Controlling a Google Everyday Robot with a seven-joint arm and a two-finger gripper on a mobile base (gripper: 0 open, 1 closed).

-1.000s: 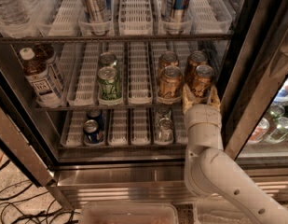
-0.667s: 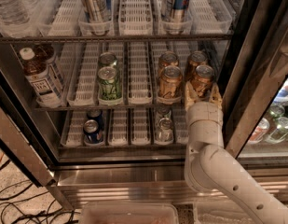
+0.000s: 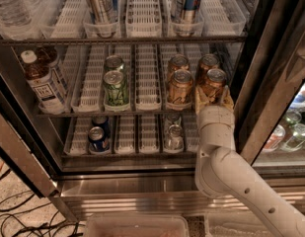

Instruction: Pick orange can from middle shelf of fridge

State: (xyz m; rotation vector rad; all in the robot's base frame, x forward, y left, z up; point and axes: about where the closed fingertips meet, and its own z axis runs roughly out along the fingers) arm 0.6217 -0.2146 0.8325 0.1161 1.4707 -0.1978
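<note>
Several orange cans stand on the middle shelf (image 3: 147, 85) of the fridge (image 3: 250, 68), in two lanes at the right. The front-right orange can (image 3: 214, 81) stands at the shelf's front lip. My gripper (image 3: 212, 100) is right in front of its lower part, one finger on each side of it, open around it. A second front orange can (image 3: 180, 86) stands just to the left. Two more stand behind, at the back left (image 3: 178, 62) and back right (image 3: 209, 61). My white arm (image 3: 226, 167) rises from the lower right.
A green can (image 3: 115, 87) and a tea bottle (image 3: 42, 80) stand further left on the same shelf. Tall slim cans (image 3: 99, 4) are on the rack above. A small blue can (image 3: 96, 137) and a silver can (image 3: 174, 135) are below. Cables (image 3: 14, 216) lie on the floor at the left.
The gripper has edged slightly in around the front-right orange can. The cans have not moved.
</note>
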